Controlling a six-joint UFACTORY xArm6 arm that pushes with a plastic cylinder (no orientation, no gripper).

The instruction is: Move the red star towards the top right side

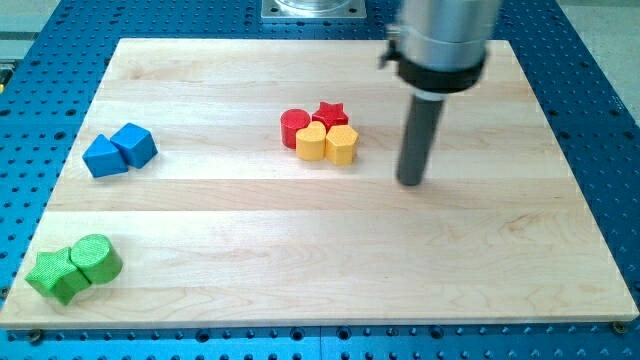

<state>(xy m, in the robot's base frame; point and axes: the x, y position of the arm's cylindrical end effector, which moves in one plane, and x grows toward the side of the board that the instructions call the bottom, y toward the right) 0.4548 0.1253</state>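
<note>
The red star (330, 114) lies near the middle of the wooden board (320, 250), toward the view's top. It touches a red cylinder (294, 127) on its left and two yellow blocks below it: a yellow heart-like block (312, 143) and a yellow hexagon (342, 145). My tip (411, 181) rests on the board to the right of this cluster and slightly below it, apart from every block. The dark rod rises to a grey metal mount (440, 40).
Two blue blocks (120, 150) sit together at the view's left. A green star (55, 276) and a green cylinder (96, 260) sit at the bottom left corner. A blue perforated table (610, 120) surrounds the board.
</note>
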